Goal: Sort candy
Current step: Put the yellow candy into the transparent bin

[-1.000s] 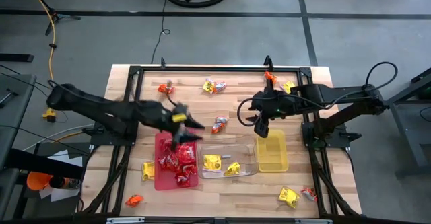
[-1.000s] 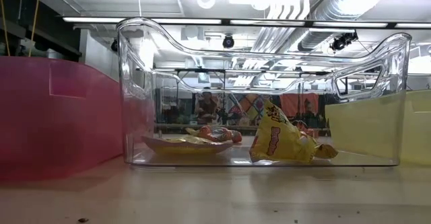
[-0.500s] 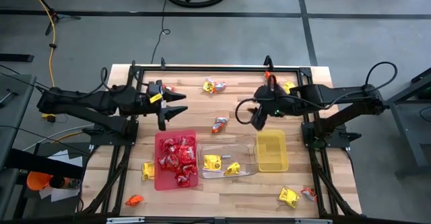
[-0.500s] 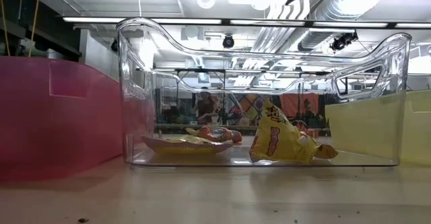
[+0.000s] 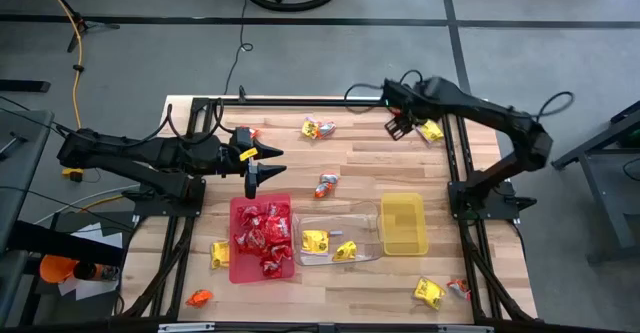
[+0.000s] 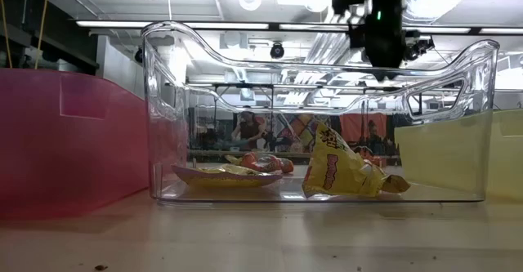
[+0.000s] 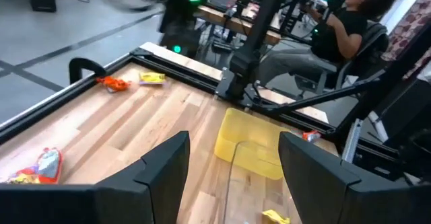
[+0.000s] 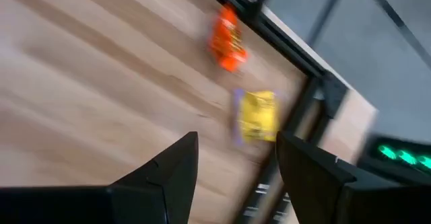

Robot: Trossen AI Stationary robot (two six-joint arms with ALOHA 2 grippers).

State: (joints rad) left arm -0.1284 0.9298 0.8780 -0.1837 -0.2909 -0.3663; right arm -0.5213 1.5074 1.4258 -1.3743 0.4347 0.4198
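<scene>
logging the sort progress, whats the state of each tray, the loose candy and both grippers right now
red tray: many red candies inside
clear tray: two yellow candies inside
yellow tray: empty
loose candy: scattered on the table outside the trays
left gripper: open, holding nothing, above the table beyond the red tray
right gripper: open, holding nothing, over the far right corner near a yellow candy

The high view looks straight down; the low view sits level against the clear tray (image 6: pixel 327 117), seen in both.

Shiny candy (image 5: pixel 263 236), seemingly scattered, partly sorted
</scene>
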